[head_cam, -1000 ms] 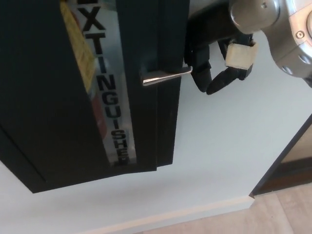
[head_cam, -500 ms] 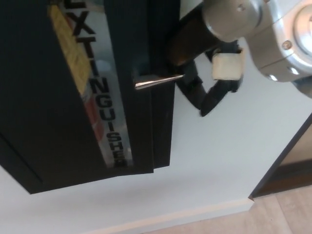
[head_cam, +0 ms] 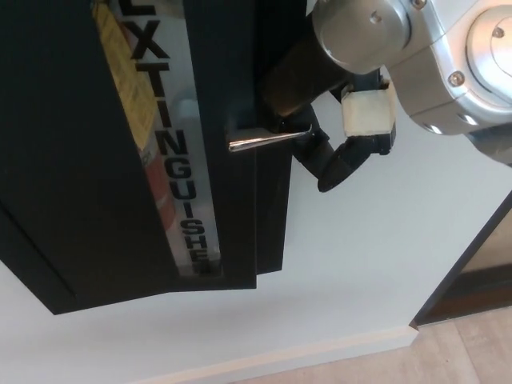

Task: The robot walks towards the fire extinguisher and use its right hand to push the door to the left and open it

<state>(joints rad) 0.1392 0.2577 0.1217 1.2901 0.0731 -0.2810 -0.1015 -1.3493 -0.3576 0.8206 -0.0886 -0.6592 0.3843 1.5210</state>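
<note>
The right hand (head_cam: 336, 148) rests against the right edge of the black fire-extinguisher cabinet door (head_cam: 232, 144), its fingers apart and grasping nothing. The silver door handle (head_cam: 264, 140) juts out just left of the hand, touching it.

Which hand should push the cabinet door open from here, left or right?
Right. The right hand is already at the silver handle on the door edge; the left hand is not in view.

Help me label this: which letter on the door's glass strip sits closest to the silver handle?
The N, level with the handle; the X is far above, the H far below.
</note>
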